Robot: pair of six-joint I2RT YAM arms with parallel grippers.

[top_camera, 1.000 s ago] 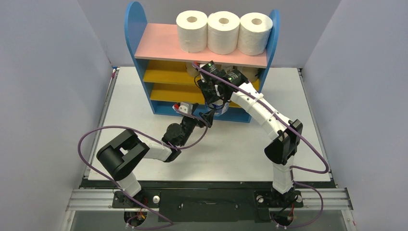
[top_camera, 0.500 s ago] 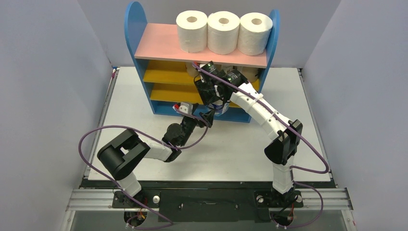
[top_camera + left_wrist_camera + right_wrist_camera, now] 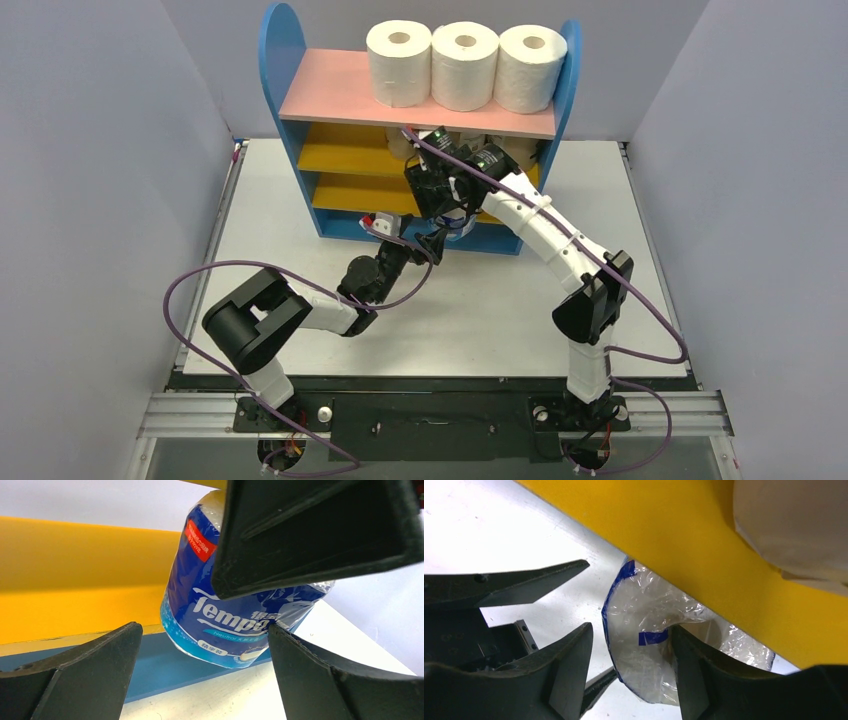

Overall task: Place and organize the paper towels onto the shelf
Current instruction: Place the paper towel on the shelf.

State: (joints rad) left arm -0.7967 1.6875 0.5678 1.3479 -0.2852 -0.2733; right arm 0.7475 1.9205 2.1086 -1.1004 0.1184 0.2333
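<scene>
Blue-wrapped roll [image 3: 200,605] is tilted on the shelf [image 3: 320,95] base, right of centre, directly under the right gripper [image 3: 630,630], whose jaws are parted loosely around its top, while the left gripper [image 3: 204,630] is spread wide in front.

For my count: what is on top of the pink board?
Three white rolls stand upright at its right end; the pink board hides much of the yellow boards below.

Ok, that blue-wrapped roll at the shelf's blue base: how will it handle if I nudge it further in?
Blue-wrapped roll: probably light and squashy, being rolled paper. Its glossy film, crinkled loose at the end, may slip or bunch under a grip. Cylindrical and seemingly tilted on the blue base, it could tip or roll when pushed.
</scene>
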